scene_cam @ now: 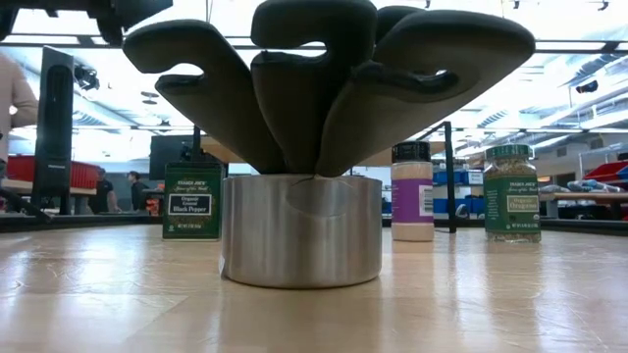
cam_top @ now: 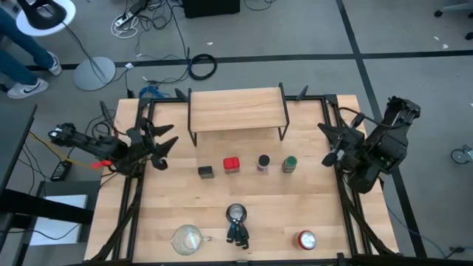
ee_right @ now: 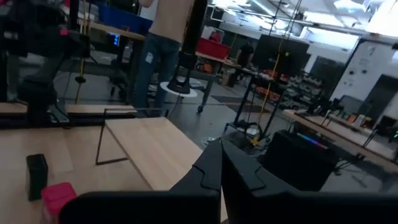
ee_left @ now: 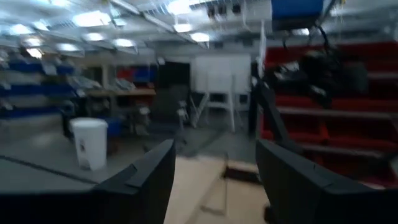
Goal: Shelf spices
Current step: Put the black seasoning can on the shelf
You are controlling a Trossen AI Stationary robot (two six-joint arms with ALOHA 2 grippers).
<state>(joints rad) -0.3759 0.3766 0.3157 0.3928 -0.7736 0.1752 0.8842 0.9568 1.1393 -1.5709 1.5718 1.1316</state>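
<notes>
The shelf (cam_top: 236, 111), a low wooden board on thin black legs, stands at the table's far middle. In front of it four spices stand upright in a row on the tabletop. They are a dark olive tin (cam_top: 205, 171), a red tin (cam_top: 231, 165), a purple-labelled jar (cam_top: 263, 162) and a green jar (cam_top: 289, 164). My left gripper (cam_top: 168, 145) hangs at the table's left edge, open, with nothing between its fingers (ee_left: 149, 180). My right gripper (cam_top: 332, 144) hangs at the right edge, shut and empty (ee_right: 221, 163). In the low view the red tin is hidden.
Near the front edge stand a metal cup holding dark utensils (cam_top: 236, 216), a clear glass cup (cam_top: 188, 238) and a round silver-topped red can (cam_top: 306, 239). Bare tabletop lies between the row of spices and these. A person stands beyond the table's far left corner (cam_top: 22, 59).
</notes>
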